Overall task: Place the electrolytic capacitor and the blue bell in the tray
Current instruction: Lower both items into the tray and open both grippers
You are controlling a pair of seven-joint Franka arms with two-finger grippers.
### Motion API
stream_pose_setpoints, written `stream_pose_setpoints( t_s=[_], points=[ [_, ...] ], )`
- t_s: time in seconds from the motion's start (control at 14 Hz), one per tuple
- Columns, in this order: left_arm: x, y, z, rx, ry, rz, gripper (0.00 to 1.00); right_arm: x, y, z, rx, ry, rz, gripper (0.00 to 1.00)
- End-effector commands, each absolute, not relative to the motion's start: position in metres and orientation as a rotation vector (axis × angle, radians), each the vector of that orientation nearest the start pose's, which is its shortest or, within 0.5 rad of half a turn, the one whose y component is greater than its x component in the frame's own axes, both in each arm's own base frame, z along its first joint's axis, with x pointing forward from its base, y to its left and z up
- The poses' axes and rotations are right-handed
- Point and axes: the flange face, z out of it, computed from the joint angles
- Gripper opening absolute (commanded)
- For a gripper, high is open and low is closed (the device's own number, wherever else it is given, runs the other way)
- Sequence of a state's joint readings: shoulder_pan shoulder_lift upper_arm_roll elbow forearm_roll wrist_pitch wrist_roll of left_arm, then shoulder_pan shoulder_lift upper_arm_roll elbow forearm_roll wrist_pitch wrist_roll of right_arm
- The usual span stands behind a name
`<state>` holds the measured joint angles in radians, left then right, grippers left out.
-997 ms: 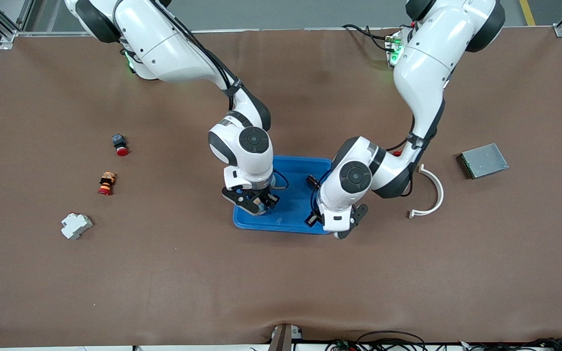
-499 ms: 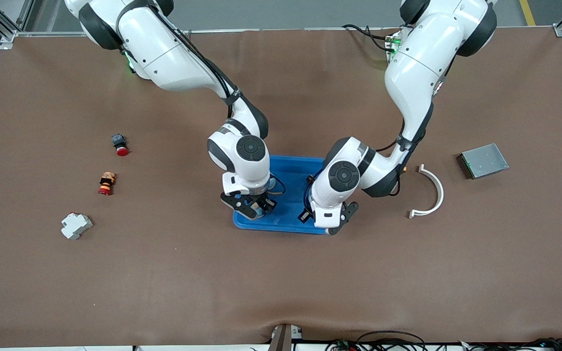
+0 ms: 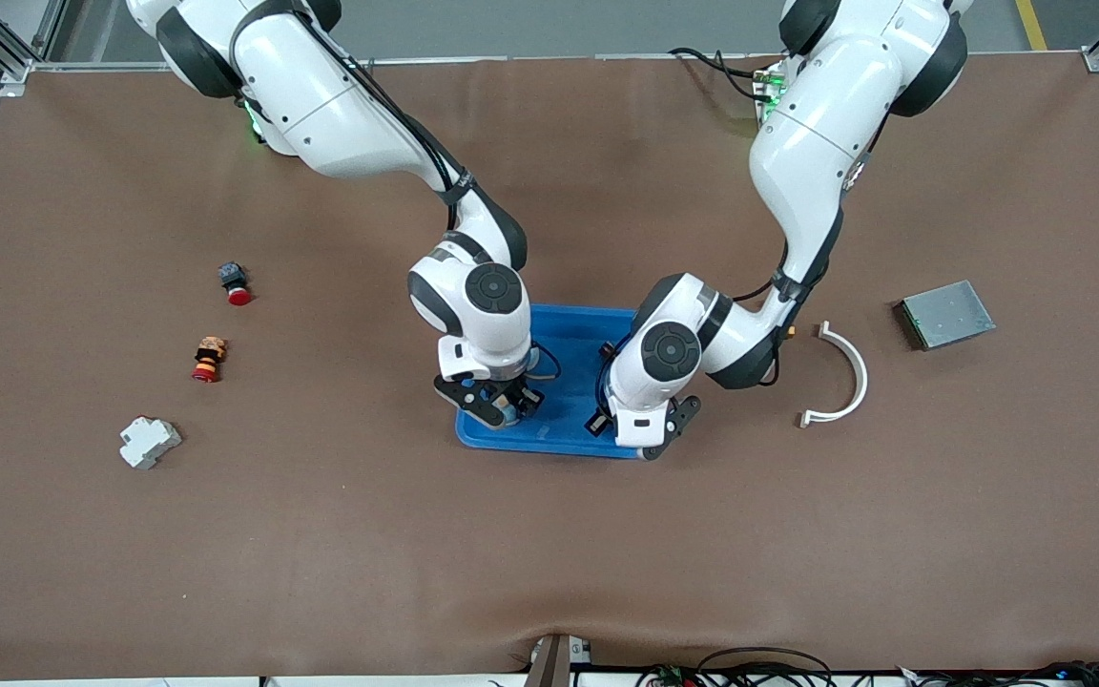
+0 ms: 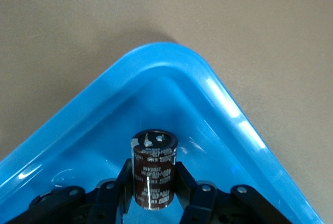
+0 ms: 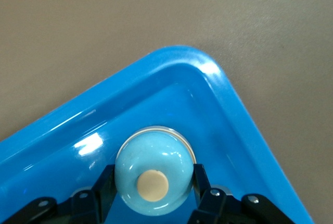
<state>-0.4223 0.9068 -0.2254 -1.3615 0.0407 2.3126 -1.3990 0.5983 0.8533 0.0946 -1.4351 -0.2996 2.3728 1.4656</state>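
Both arms crowd the tray (image 3: 569,329): the left end effector (image 4: 152,195) and right end effector (image 5: 151,195) each fill a corner on its camera side, leaving a narrow gap between them. The white curved piece (image 3: 845,377) flanks the left arm. Open bench (image 3: 549,553) lies nearer the camera.

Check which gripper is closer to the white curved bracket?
Left. The left gripper is over the tray end beside the white curved bracket; the right gripper is over the tray's other end.
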Motion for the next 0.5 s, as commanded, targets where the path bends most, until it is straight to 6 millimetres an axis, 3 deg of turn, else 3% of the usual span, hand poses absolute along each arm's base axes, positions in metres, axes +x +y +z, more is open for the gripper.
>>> stream_pose_setpoints(
  t_s=[0.0, 0.21, 0.28, 0.36, 0.43],
  points=[
    [0.6183, -0.4139, 0.1832, -2.982, -1.318, 0.118, 0.0, 0.5729, 0.4696, 0.1763, -2.965, 0.935, -0.278, 0.0],
    [0.6165, -0.4163, 0.1816, -2.976, -1.3, 0.094, 0.0, 0.5724, 0.4694, 0.1731, -2.967, 0.938, -0.275, 0.0],
    [0.6161, -0.4162, 0.181, -2.976, -1.297, 0.095, 0.07, 0.5716, 0.4704, 0.1722, -2.966, 0.934, -0.275, 0.0],
    [0.6163, -0.416, 0.1811, -2.978, -1.296, 0.097, 0.41, 0.5723, 0.4695, 0.1722, -2.965, 0.936, -0.274, 0.0],
    [0.6165, -0.4163, 0.1816, -2.979, -1.294, 0.094, 0.99, 0.5723, 0.4695, 0.1722, -2.966, 0.934, -0.275, 0.0]
  ],
)
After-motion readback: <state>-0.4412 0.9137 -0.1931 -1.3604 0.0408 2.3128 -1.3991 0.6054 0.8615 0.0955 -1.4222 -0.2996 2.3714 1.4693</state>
